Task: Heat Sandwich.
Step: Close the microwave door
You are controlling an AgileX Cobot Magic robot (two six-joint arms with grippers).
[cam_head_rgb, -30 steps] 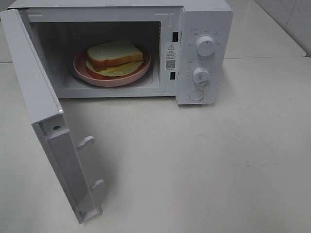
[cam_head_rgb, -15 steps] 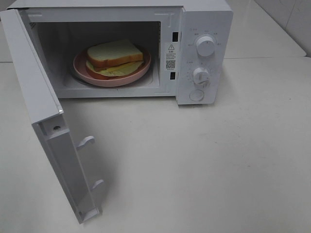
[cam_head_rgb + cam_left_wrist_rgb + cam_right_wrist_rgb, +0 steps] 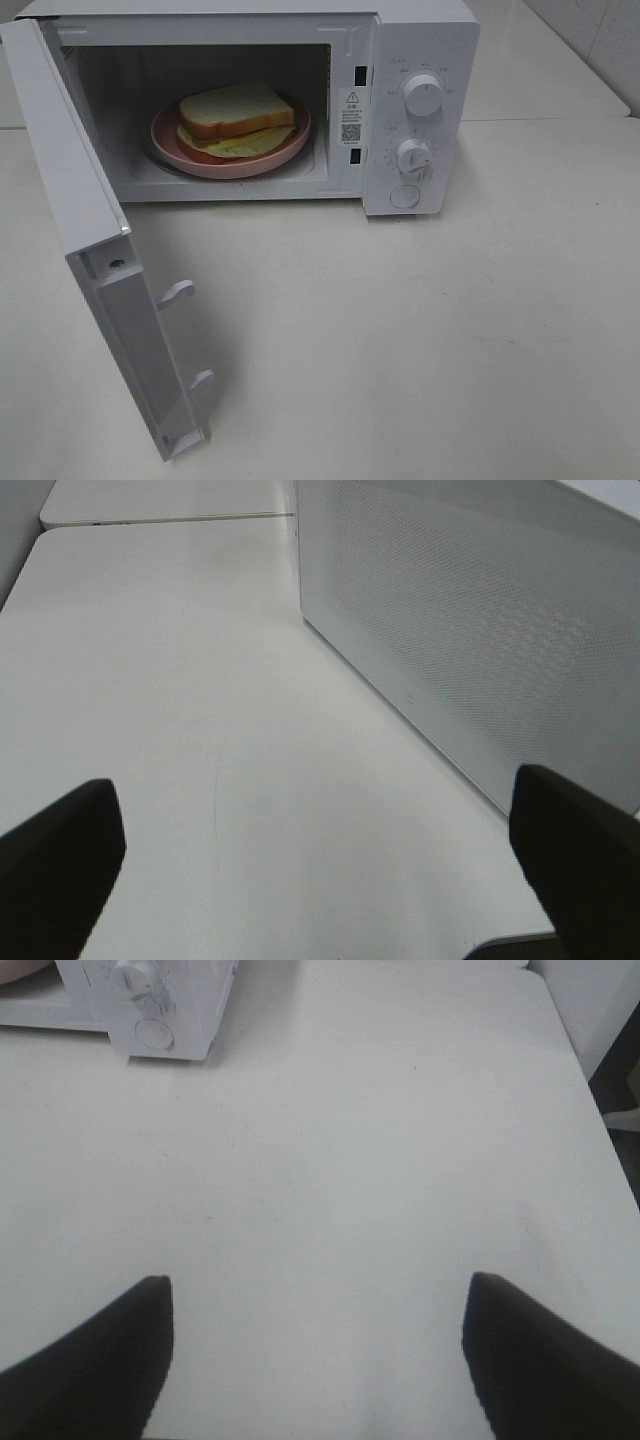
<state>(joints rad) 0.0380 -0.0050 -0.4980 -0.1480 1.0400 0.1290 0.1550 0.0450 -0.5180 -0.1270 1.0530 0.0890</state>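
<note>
The sandwich (image 3: pixel 236 118), pale bread with brown crust and yellow-green filling, lies on a round pink plate (image 3: pixel 295 138) inside the white microwave (image 3: pixel 420 40). The microwave door (image 3: pixel 90 250) stands wide open at the left. Neither gripper shows in the exterior high view. My left gripper (image 3: pixel 315 860) is open and empty, beside the door's perforated outer face (image 3: pixel 480 630). My right gripper (image 3: pixel 315 1355) is open and empty above bare table, with the microwave's control panel (image 3: pixel 165 1000) far ahead.
The control panel has two knobs (image 3: pixel 422 95) (image 3: pixel 412 156) and a round button (image 3: pixel 404 196). The white table (image 3: pixel 420 340) spreads in front of the microwave. A table seam and a second tabletop (image 3: pixel 540 60) lie behind right.
</note>
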